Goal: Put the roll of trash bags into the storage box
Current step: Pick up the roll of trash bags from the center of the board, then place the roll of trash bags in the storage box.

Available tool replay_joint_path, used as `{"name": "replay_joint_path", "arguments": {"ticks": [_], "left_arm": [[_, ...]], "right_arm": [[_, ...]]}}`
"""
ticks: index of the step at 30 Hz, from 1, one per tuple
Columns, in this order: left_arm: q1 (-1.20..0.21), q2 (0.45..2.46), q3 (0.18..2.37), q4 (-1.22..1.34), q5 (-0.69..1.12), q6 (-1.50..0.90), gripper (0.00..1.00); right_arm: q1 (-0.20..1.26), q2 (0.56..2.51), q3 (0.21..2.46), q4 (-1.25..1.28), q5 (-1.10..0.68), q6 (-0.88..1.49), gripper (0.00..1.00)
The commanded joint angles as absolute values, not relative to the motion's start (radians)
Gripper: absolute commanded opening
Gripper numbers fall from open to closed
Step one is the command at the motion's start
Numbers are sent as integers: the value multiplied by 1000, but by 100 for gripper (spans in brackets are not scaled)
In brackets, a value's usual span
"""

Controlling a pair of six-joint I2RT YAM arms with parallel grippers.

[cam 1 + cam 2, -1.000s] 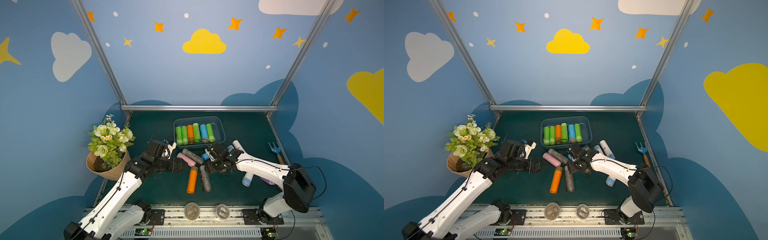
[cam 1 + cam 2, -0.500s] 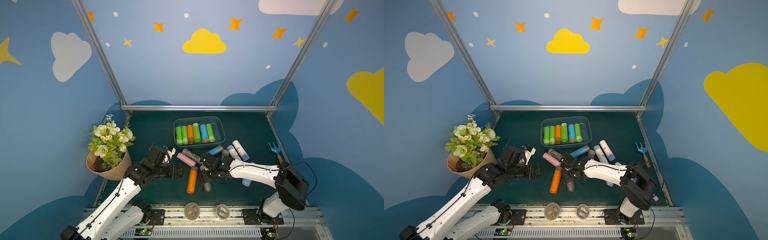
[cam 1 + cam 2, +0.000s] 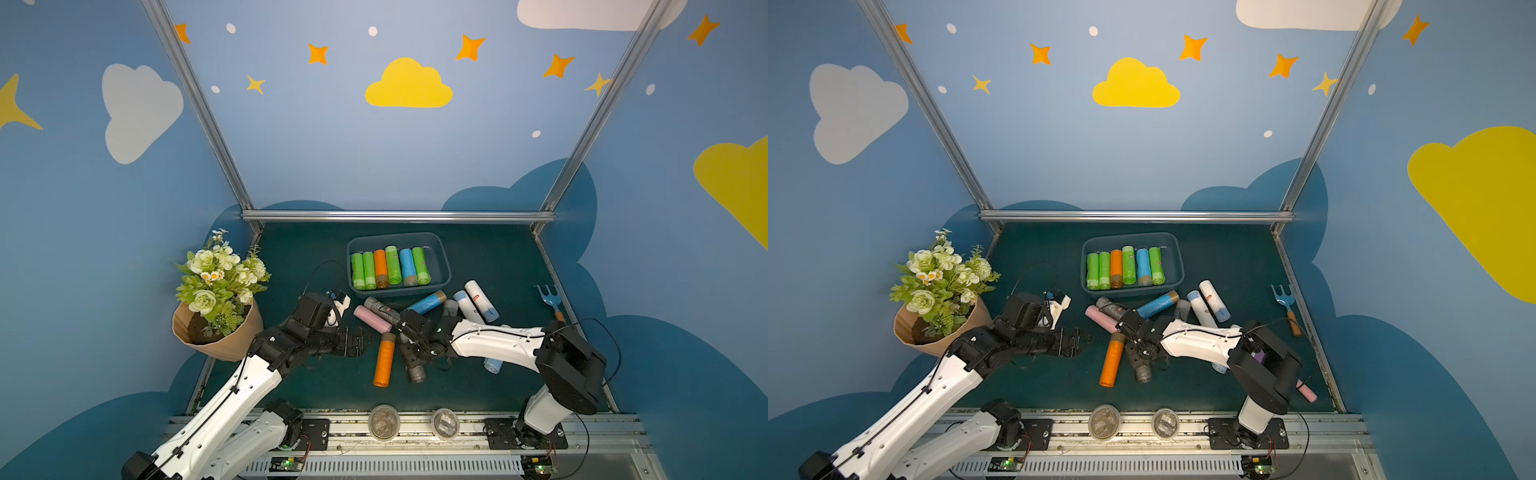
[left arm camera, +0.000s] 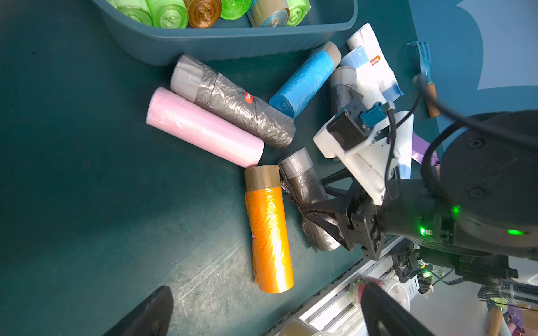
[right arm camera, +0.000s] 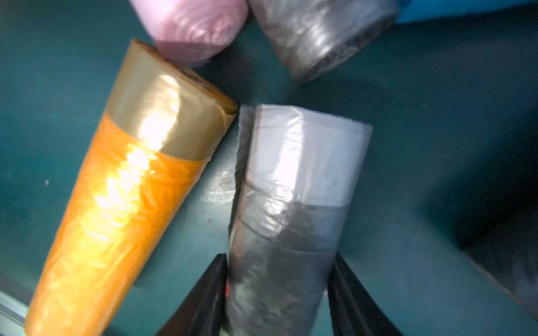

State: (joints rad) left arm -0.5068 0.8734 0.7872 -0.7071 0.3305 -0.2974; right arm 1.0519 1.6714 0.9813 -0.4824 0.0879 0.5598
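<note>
**Right gripper clamped on grey roll, left gripper wide and empty**

The storage box (image 3: 445,268) sits at the back middle of the green mat. Six rolls (image 3: 388,268) lie side by side inside it: four green, one orange, one blue.

The grey roll (image 5: 291,203) lies flat on the mat, well out from the box's front wall and not in the box. The right gripper (image 3: 411,353) is down on it. In the right wrist view one black finger presses each side of the roll, and in the left wrist view the wrap looks pinched at the grip.

An orange roll (image 3: 384,359) lies just beside the grey roll, on the mat. A pink roll (image 3: 372,318) and a second grey roll (image 3: 384,309) lie side by side close to the box's front wall. A blue roll (image 3: 426,302) lies slanted just in front of the box.

The left gripper (image 3: 365,343) hangs in front of the box's left end, beside the orange roll. Its jaws are spread wide with nothing between them.
</note>
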Motion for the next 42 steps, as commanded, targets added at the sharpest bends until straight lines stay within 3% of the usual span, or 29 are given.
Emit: {"name": "replay_joint_path", "arguments": {"ticks": [1, 4, 9, 12, 27, 42], "left_arm": [[-509, 868, 795, -717, 327, -302, 100], [-509, 868, 796, -716, 329, -302, 100], [-508, 865, 797, -717, 326, -301, 100], [-508, 864, 796, -716, 325, -301, 100], [-465, 890, 829, -676, 341, -280, 100], [-448, 1247, 1254, -550, 402, -206, 100]], "right_arm": [[1052, 1703, 984, -498, 99, 571, 49], [1045, 1712, 985, -501, 95, 568, 49], [1030, 1658, 961, -512, 91, 562, 30], [1019, 1594, 936, -534, 90, 559, 27], [825, 1268, 893, -640, 5, 471, 24], [581, 1331, 1153, -788, -102, 288, 25]]}}
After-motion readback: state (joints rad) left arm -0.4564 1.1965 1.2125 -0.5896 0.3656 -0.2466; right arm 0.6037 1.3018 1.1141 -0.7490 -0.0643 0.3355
